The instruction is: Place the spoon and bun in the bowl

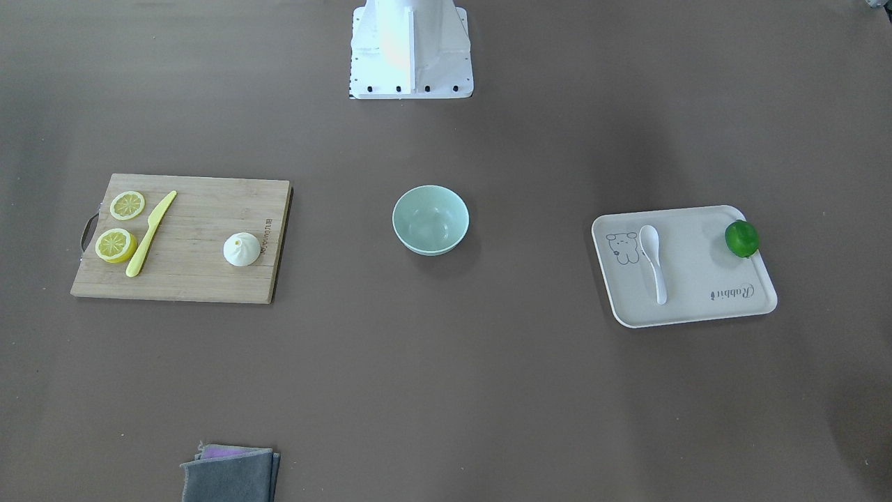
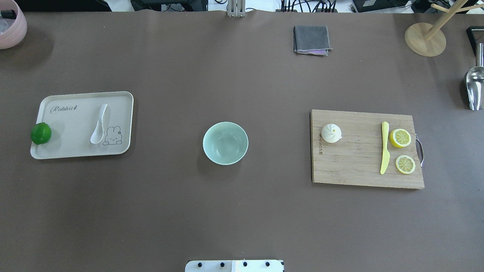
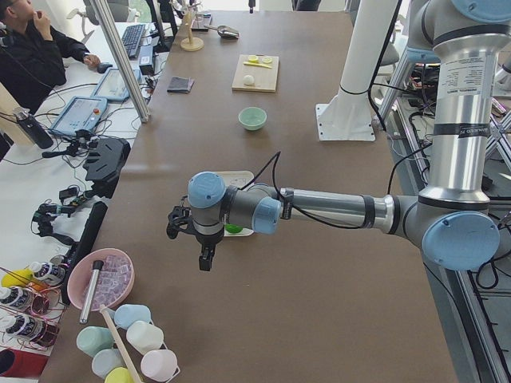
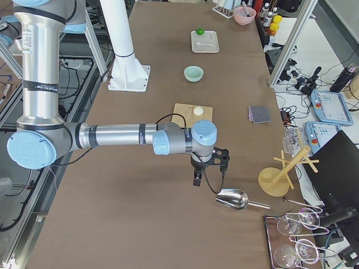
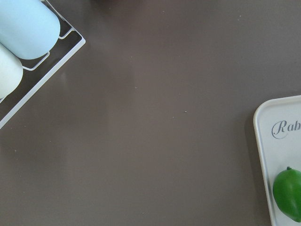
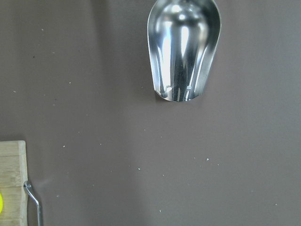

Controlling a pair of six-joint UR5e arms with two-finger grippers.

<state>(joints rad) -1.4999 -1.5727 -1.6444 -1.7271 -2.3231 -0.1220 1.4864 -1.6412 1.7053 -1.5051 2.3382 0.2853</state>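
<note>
Brown tabletop [image 2: 227, 75] separates bowl [image 2: 225, 143] from tray [image 2: 72, 130] and board [image 2: 359, 158].

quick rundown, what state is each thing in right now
bowl: upright, empty
spoon: lying on the tray, not grasped
bun: sitting on the cutting board, not grasped
lime: whole, at the tray's edge
lemon: cut in two pieces
cloth: folded
left gripper: away from the spoon, open or shut unclear
right gripper: away from the bun, open or shut unclear
</note>
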